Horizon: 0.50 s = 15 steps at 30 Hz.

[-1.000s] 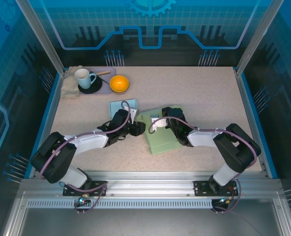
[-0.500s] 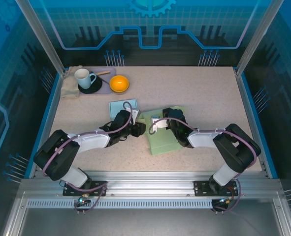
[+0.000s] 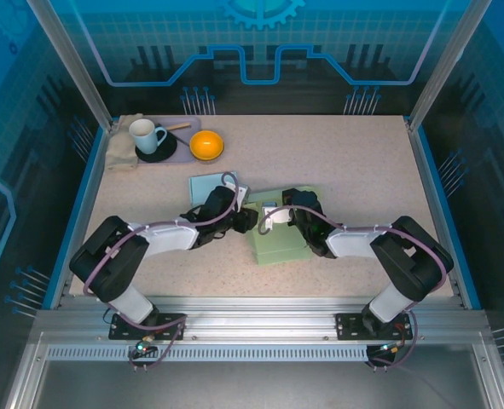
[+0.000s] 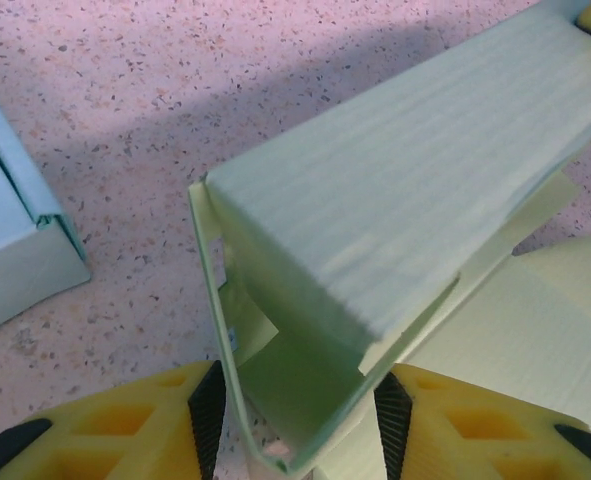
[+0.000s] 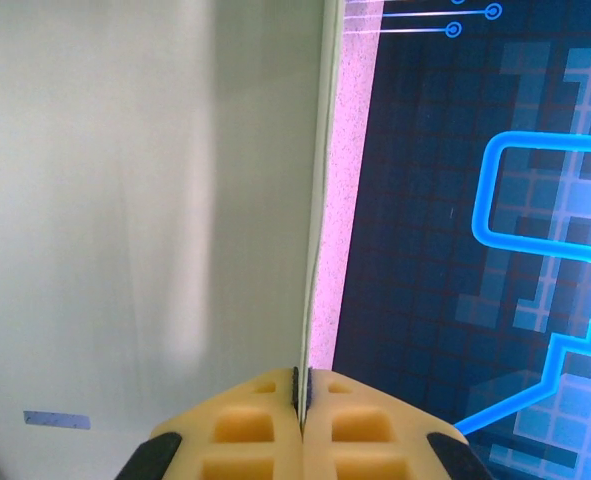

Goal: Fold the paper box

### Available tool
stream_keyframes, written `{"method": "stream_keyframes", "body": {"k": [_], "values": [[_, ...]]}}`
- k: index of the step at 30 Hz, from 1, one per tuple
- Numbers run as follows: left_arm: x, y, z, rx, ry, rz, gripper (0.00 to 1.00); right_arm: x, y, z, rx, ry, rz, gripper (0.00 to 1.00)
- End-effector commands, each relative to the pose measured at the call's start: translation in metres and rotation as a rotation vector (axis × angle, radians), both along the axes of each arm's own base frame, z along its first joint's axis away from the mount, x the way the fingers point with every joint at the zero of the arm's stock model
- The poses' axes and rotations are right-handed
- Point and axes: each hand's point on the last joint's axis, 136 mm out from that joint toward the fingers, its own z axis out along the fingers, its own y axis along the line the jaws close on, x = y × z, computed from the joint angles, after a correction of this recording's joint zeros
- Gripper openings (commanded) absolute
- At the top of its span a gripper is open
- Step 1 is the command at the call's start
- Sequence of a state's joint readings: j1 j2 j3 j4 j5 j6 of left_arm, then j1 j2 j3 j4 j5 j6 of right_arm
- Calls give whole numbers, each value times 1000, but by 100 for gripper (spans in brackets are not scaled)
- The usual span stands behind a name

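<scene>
The left fingers stand half closed astride a raised, doubled-over side wall of the green paper box, a pad touching it on either side, and that wall's long axis runs straight away from them toward the view's upper right. A blue box sits just beside it on the speckled table. In the right wrist view, the right fingers are pressed flat together on the thin edge of an upright panel (a pinch on bare card). From above, the paper box lies near the middle of the table, toward its near edge, between both arms, so neither has to reach. Pressing the wall down looks like the left arm's job. The blue box crowds its far-left side, while the right and far edges leave open room.
</scene>
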<state>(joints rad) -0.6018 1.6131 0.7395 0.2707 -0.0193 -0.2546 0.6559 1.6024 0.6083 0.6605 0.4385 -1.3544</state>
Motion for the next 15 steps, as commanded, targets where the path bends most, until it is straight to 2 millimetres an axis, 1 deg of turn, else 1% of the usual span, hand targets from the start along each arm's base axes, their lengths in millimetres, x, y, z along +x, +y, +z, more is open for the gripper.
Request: {"method": "stream_keyframes", "body": {"k": [1, 3, 6, 9, 12, 15], "values": [[13, -9, 11, -17, -41, -6, 48, -25, 9, -32, -43, 103, 72, 0], [12, -14, 8, -31, -36, -19, 49, -25, 9, -32, -41, 109, 72, 0], [14, -12, -1, -18, -31, -5, 52, -27, 9, -35, -41, 122, 76, 0], [18, -9, -6, 13, -36, 2, 56, -28, 8, -39, -48, 136, 77, 0], [25, -5, -7, 51, -50, 29, 56, -29, 7, -41, -47, 151, 77, 0], [30, -1, -9, 86, -59, 50, 52, -28, 4, -42, -44, 159, 69, 0]]}}
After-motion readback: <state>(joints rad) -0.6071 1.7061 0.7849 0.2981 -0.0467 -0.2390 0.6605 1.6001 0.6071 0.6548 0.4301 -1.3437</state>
